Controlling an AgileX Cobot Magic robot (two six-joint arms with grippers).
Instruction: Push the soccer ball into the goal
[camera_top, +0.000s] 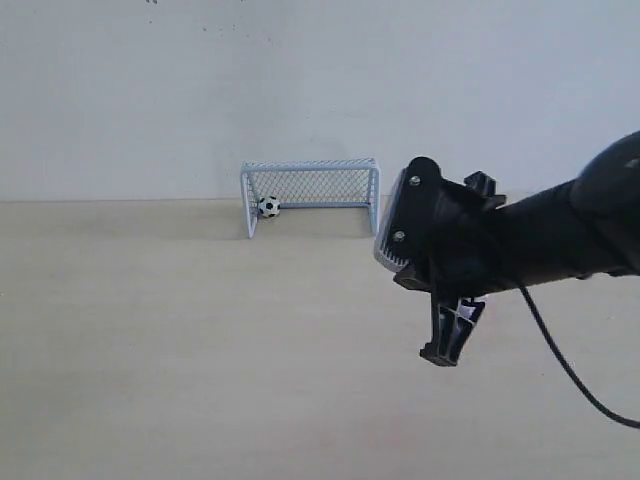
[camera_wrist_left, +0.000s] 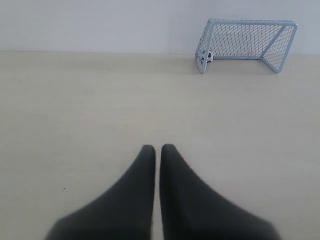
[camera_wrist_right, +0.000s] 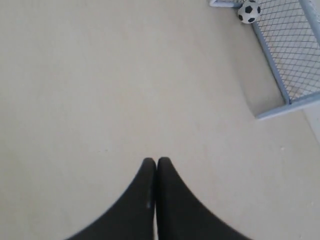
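The goal (camera_top: 310, 192) stands at the back of the table against the wall, its mouth facing the front. The soccer ball (camera_top: 268, 207) lies inside the goal, by its left post. In the right wrist view the soccer ball (camera_wrist_right: 248, 11) rests just inside the goal (camera_wrist_right: 280, 80); in the left wrist view only a sliver of the soccer ball (camera_wrist_left: 210, 56) shows behind the side mesh of the goal (camera_wrist_left: 247, 42). My right gripper (camera_top: 445, 350) hangs shut and empty above the table, in front and to the right of the goal. My left gripper (camera_wrist_left: 157, 148) is shut and empty, far from the goal.
A pale wooden table (camera_top: 180, 350) spreads across the scene, with a white wall (camera_top: 300, 80) behind it. A black cable (camera_top: 570, 370) trails from the right arm.
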